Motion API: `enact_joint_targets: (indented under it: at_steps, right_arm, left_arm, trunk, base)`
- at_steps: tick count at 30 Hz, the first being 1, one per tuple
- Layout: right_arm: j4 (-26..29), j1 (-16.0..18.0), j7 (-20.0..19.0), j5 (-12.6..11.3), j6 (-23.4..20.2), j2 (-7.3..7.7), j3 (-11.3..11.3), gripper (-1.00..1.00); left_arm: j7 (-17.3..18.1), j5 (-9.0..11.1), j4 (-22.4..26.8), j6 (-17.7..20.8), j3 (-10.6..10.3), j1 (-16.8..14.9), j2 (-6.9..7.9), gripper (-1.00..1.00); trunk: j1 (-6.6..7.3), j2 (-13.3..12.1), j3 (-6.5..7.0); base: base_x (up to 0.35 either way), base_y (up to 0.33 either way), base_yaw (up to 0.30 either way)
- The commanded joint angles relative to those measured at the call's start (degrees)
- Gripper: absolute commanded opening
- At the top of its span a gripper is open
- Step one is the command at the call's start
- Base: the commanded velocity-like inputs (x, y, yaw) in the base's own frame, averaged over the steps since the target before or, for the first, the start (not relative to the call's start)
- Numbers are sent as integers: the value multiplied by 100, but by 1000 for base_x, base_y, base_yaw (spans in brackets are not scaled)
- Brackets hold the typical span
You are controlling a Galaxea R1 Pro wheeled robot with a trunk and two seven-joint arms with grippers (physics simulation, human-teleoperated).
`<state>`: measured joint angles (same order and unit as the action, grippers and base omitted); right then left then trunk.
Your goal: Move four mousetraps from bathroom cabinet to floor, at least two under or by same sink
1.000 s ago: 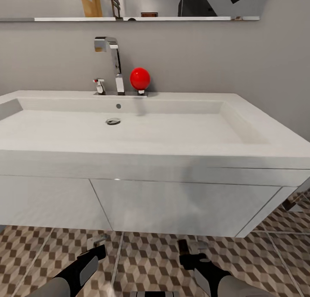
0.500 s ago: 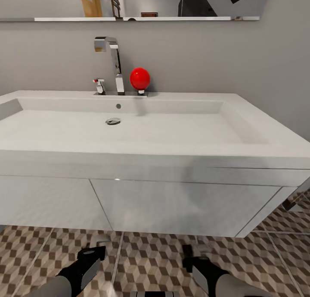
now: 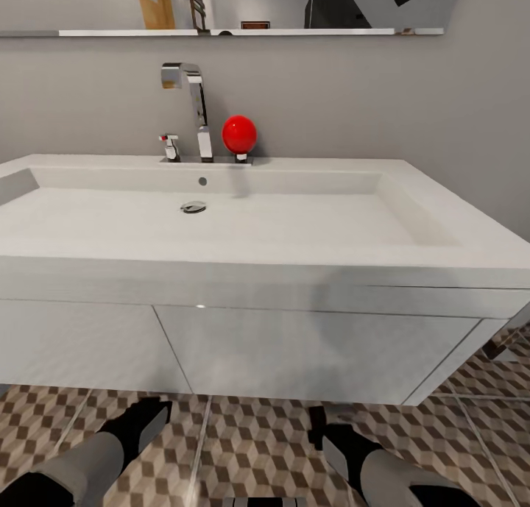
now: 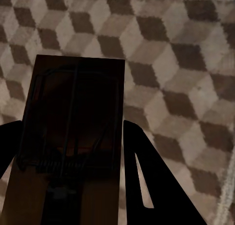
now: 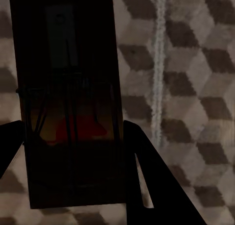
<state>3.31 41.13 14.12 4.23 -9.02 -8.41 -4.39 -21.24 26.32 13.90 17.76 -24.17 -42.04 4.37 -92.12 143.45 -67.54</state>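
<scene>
The white bathroom sink [image 3: 309, 231] with its chrome faucet [image 3: 193, 102] sits on a white vanity [image 3: 309, 352] straight ahead. Cube-patterned bathroom floor [image 3: 258, 448] runs beneath it. My left gripper [image 3: 147, 413] and right gripper [image 3: 322, 424] hang low over the tiles at the vanity's lower front edge. The left wrist view has my left gripper [image 4: 68, 129] shut on a shadowed mousetrap [image 4: 73, 117] just above the floor [image 4: 176, 63]. Through the right wrist camera, my right gripper [image 5: 71, 129] is shut on another mousetrap [image 5: 68, 87] over the tiles [image 5: 196, 87]. The cabinet is out of view.
A red ball [image 3: 239, 134] rests on the sink ledge beside the faucet. A wall mirror [image 3: 221, 32] runs above. The vanity's underside overhangs the floor just ahead of both grippers. Open tiles lie to the right of the vanity [image 3: 493, 411].
Both forearms have swung further into view. The left gripper has shifted a little left and both grippers now point more steeply at the floor. Each still holds its mousetrap.
</scene>
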Motion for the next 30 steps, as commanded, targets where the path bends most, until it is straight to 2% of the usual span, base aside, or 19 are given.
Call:
enact_joint_targets:
  at_steps: [1,6,11,30]
  right_arm:
    - [12,3,20,30,-34,-11,-44,-100]
    - [44,26,21,33,-40,-27,-44,-100]
    - [30,189,21,34,-47,-29,-44,-100]
    - [169,290,-47,51,-7,-23,-36,-100]
  left_arm:
    - [-30,31,17,43,-49,-10,11,-100]
    - [-30,38,15,43,-51,-31,6,-100]
    - [-30,40,12,39,-52,-32,3,-100]
    - [-30,44,58,-39,-45,-32,1,-100]
  trunk:
    - [1,2,-5]
    - [1,2,-5]
    - [1,2,-5]
    - [1,2,-5]
  base:
    - [0,0,0]
    - [0,0,0]
    - [0,0,0]
    - [0,0,0]
